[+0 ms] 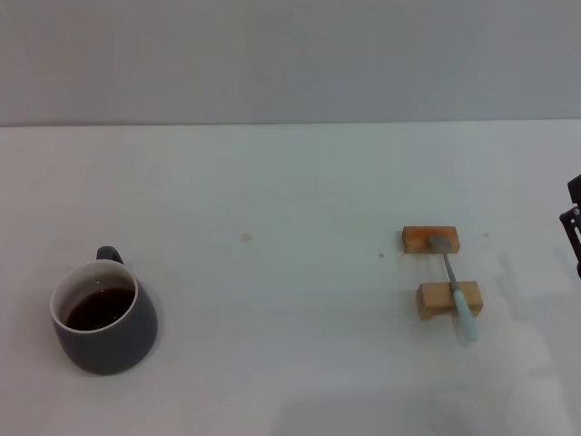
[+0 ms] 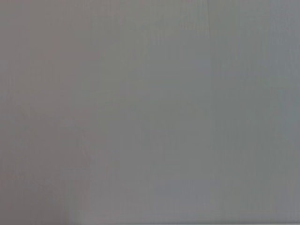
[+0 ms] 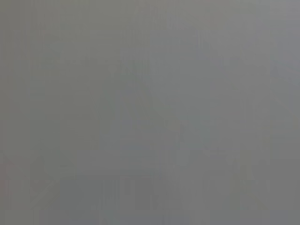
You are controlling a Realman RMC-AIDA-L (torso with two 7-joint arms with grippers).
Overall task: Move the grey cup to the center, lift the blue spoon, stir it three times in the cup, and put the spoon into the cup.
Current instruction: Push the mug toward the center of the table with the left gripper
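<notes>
White worktop (image 1: 272, 363) fills my head view, with a plain grey wall behind it. Count: one grey cup (image 1: 104, 320), one blue spoon (image 1: 455, 285), two wooden blocks. The cup sits upright at the near left of the worktop, dark liquid inside, handle pointing away from me. The spoon is well apart from it on the right, lying across both blocks: its metal bowl rests on the far block (image 1: 430, 239), its pale blue handle crosses the near block (image 1: 448, 300) and sticks out past it toward me.

Only one bit of robot shows: a dark piece of the right gripper (image 1: 574, 227), cut off by the right edge of the head view and away from the spoon. I can't tell how its fingers stand. The left gripper is out of sight in every view.

Both wrist views give me only flat blurry grey, nothing to make out; the cup, spoon and blocks show in the head view alone.
</notes>
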